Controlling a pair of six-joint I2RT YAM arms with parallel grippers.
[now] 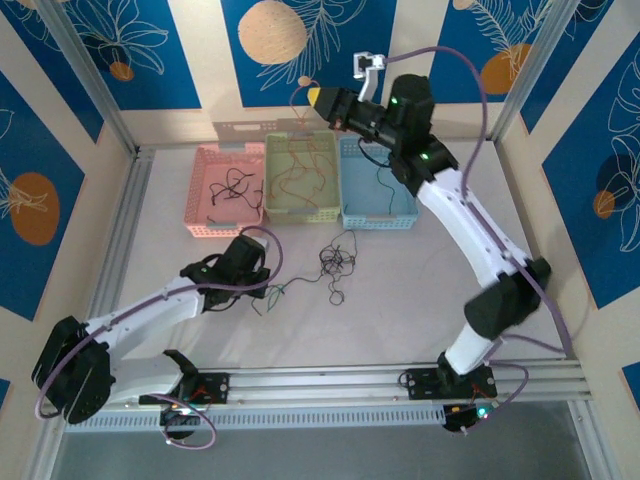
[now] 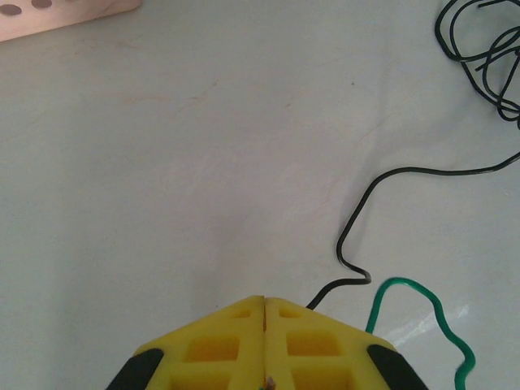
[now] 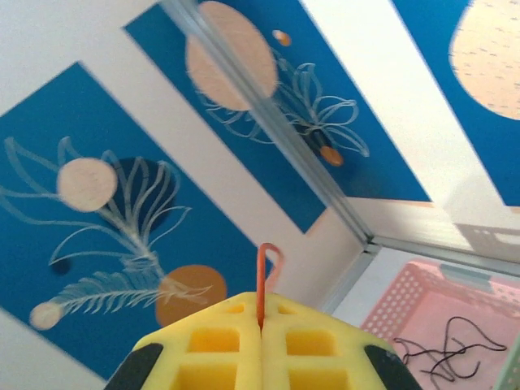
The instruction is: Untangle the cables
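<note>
Clamping, right gripper (image 3: 262,302): jaws are pressed together on an orange-red cable (image 3: 264,264), whose loop is seen above the tips; the gripper is raised at the far side, above the green basket (image 1: 300,214).
Left gripper (image 2: 265,302): jaws are closed together, low over the counter (image 2: 162,162); a black cable (image 2: 357,219) is led to their right side, but whether it is pinched cannot be told.
Green cable (image 2: 439,313): laid just right of the left jaws.
Black tangle (image 1: 338,262): seen on the counter, just near of the blue basket (image 1: 380,220).
Pink basket (image 1: 222,228): black strands (image 1: 232,187) are held inside.
Green basket: orange-red strands (image 1: 300,170) are held inside.
</note>
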